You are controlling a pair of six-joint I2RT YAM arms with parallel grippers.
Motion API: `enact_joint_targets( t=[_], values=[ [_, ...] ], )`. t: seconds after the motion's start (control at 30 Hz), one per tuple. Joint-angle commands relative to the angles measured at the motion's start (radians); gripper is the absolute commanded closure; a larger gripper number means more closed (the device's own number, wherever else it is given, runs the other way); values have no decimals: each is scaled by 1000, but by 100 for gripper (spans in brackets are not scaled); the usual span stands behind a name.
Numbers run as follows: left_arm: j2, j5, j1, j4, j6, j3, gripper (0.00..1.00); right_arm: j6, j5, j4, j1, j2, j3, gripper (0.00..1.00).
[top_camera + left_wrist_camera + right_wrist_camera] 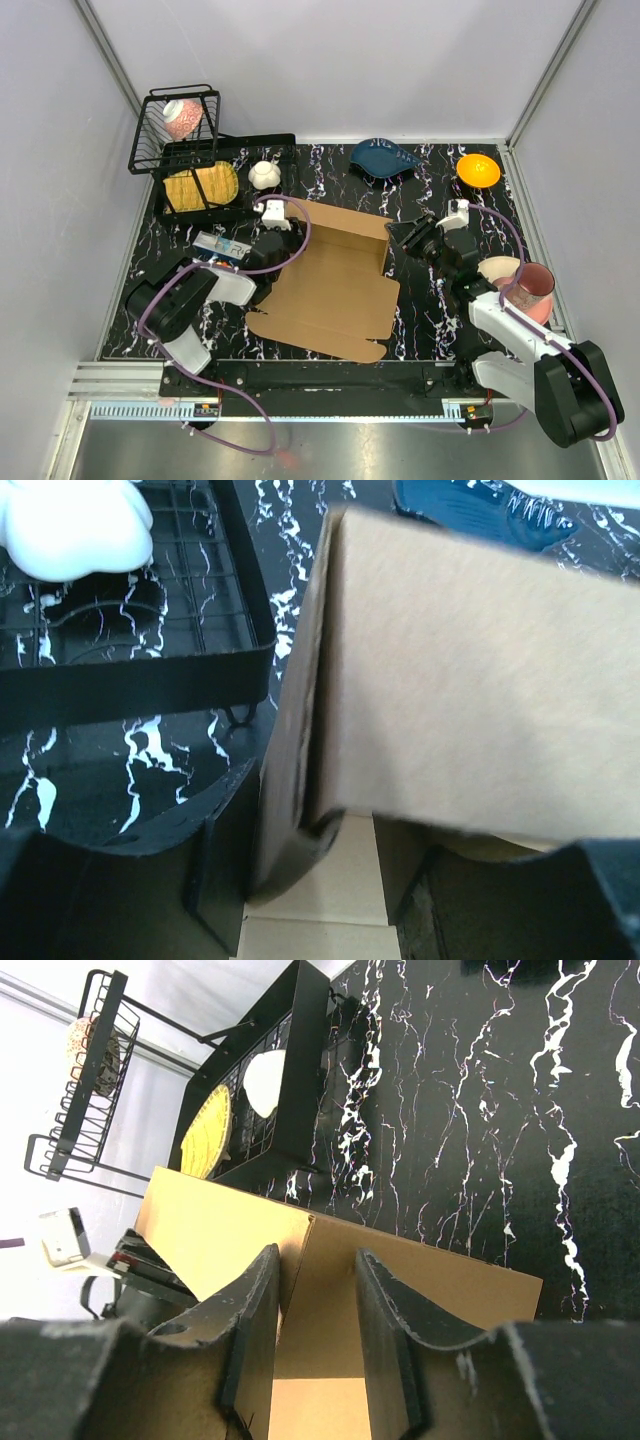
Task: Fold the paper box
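Observation:
The paper box is brown cardboard lying in the middle of the black marbled table, with its far wall raised and its near flaps flat. My left gripper is at the box's far left corner. In the left wrist view its jaws stand wide apart, with an upright side flap between them beside the left finger and the raised wall ahead. My right gripper is at the far right corner. Its jaws are closed on the wall's corner.
A black tray at the back left holds a yellow plate and a white object. A wire basket stands behind it. A blue dish, an orange bowl and a pink cup are on the right. A small packet lies left of the box.

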Motion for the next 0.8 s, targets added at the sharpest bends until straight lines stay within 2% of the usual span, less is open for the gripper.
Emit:
enact_joint_targets(
  t=[0.0,0.1,0.2,0.33,0.5,0.57,0.77],
  values=[
    [62,-4,-1,102,-59,-36,50,-79,-43,-284,18,61,-48,61],
    [91,-9,-1,133,-56,-41,52,-81,-40,-287,18,58,-47,61],
    [108,-32,-1,185,-57,-67,60,-79,-40,-290,18,53,-46,61],
    [105,-69,-1,252,-43,-97,83,-79,-38,-293,18,49,-46,61],
    [104,-92,-1,294,0,-99,93,-79,-38,-293,18,50,-46,61],
    [110,-101,-2,297,13,-88,100,-79,-40,-290,18,53,-47,61],
    [140,-106,-25,312,50,-78,100,-81,-38,-296,20,47,-47,61]
  ],
)
